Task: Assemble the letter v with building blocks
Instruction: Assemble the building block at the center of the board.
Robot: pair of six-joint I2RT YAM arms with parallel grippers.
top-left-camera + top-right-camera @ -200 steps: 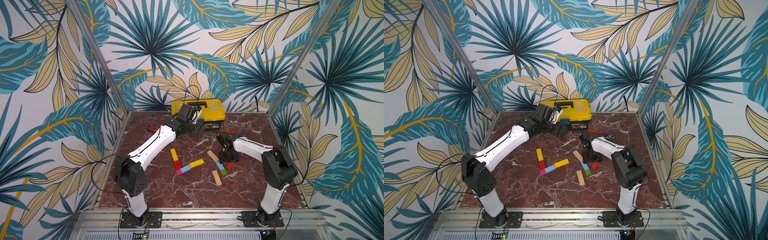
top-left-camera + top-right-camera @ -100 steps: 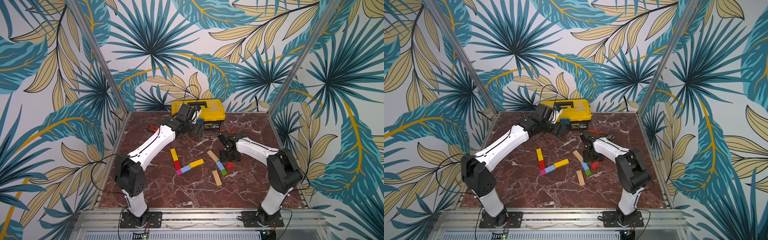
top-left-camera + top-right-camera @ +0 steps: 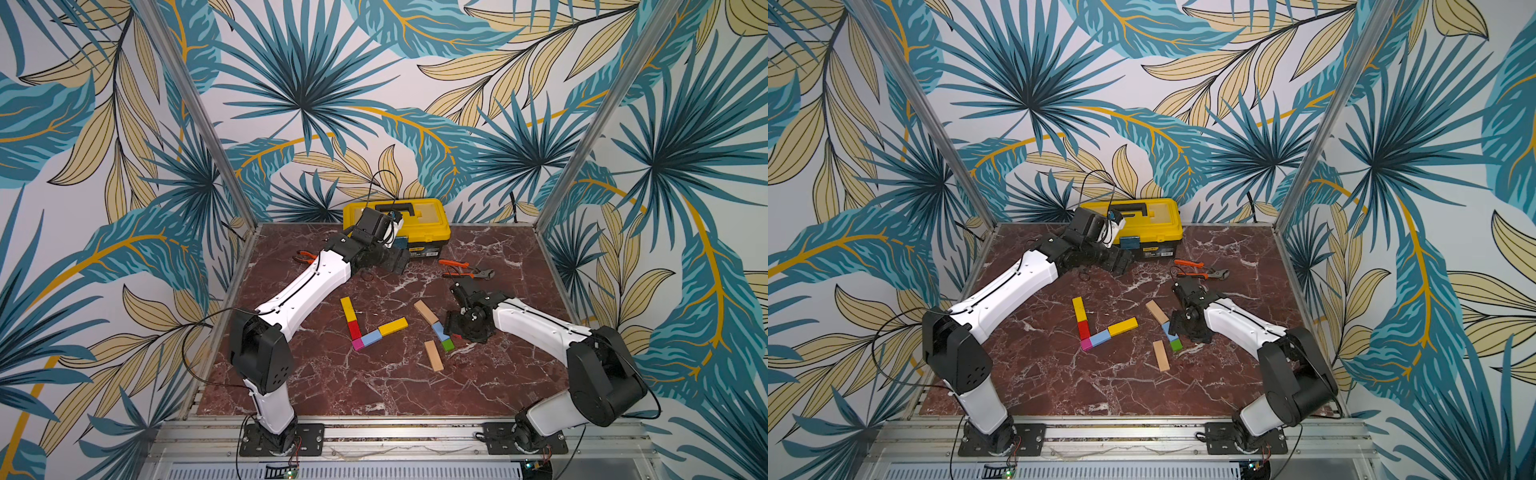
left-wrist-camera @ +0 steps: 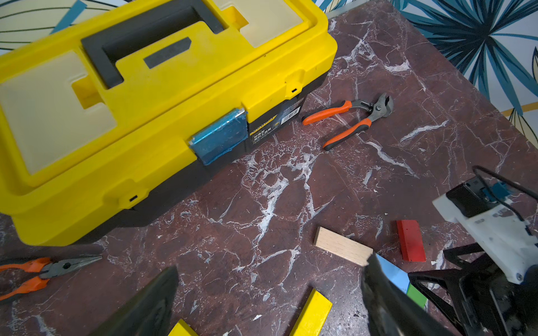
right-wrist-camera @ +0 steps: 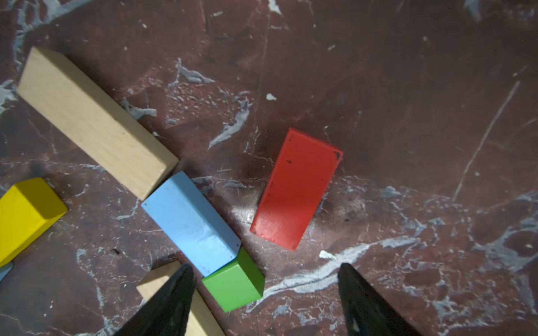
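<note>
In both top views a yellow bar [image 3: 348, 308], a red block [image 3: 354, 329], a magenta cube [image 3: 357, 344], a light-blue block [image 3: 371, 338] and a second yellow bar [image 3: 392, 326] lie joined in an angle. To their right a tan bar [image 3: 426, 311], a light-blue block [image 3: 437, 330] and a green cube [image 3: 447, 344] form a line, with a loose tan bar [image 3: 434, 355] nearby. My right gripper [image 5: 265, 267] hangs open just above the table, holding nothing. The green cube [image 5: 234, 280] lies beside one finger and a second red block [image 5: 295, 189] lies ahead. My left gripper [image 4: 270, 264] is open and empty near the toolbox.
A yellow toolbox [image 3: 397, 222] stands at the back. Orange-handled pliers [image 3: 465, 268] lie behind the right gripper. Another pair of pliers [image 4: 43, 270] lies at the back left, by the left arm. Frame posts and patterned walls close in the marble table [image 3: 374, 386].
The right gripper's jaws have opened wider and its arm has shifted, so the red block beside it is now covered in the top views. The left arm has not moved.
</note>
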